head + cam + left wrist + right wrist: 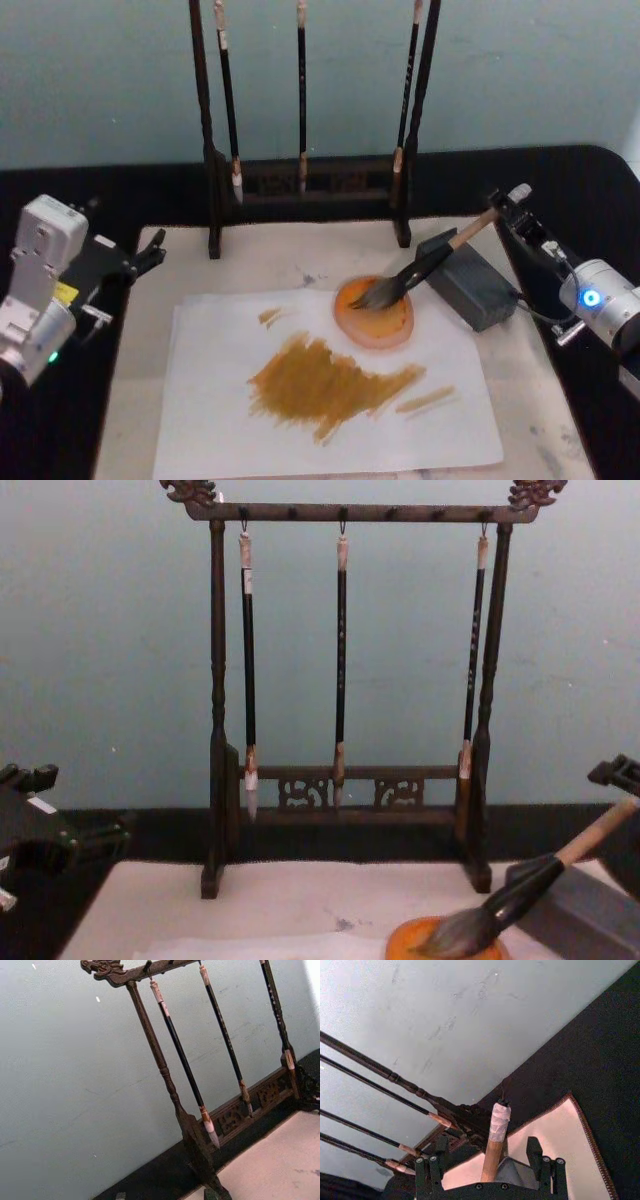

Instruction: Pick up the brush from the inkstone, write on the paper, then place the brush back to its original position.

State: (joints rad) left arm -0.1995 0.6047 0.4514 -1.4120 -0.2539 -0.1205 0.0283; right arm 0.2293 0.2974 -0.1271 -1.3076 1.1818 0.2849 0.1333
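The brush lies slanted, its tan handle resting on the grey inkstone and its bushy tip in an orange dish. My right gripper is at the handle's far end. In the right wrist view its fingers stand apart on either side of the taped handle, so the gripper is open. The paper lies on the cream mat and carries ochre strokes. From the chest, the brush slopes down into the dish. My left gripper sits open at the mat's left edge.
A dark wooden rack with three thin hanging brushes stands along the back of the mat, against a pale green wall. Black tabletop surrounds the mat. The left arm's body is low at the left.
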